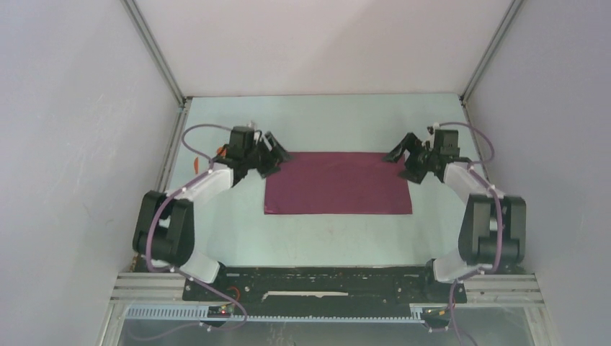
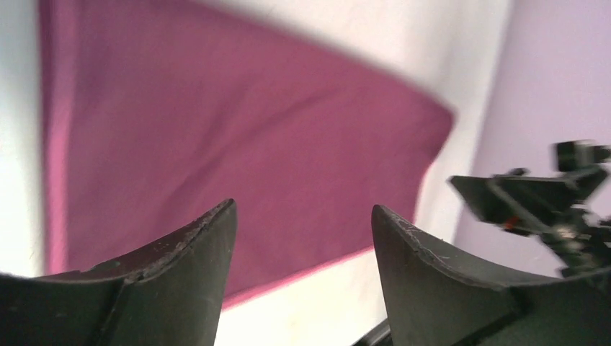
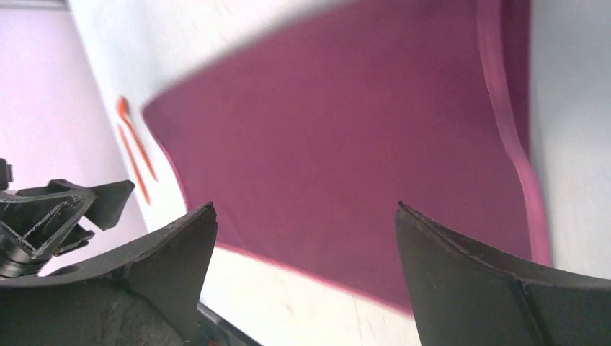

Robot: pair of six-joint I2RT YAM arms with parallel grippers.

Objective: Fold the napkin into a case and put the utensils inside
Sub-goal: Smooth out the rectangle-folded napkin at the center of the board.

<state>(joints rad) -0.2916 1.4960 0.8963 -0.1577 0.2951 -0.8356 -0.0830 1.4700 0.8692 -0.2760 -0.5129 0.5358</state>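
Top external view showed the napkin (image 1: 337, 182) flat on the surface (image 1: 324, 241), a wide rectangle, with your left tool (image 1: 277, 155) and right tool (image 1: 396, 153) open and empty at its far corners. I judged you needed matched corner pinches for a straight fold. The utensils (image 3: 133, 148) lay beside your left arm (image 1: 209, 184).

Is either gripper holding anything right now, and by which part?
Nothing is held: the left gripper and right gripper are open and empty, near the far corners of the napkin.

No readable text, no labels, brands, numbers or signs anywhere
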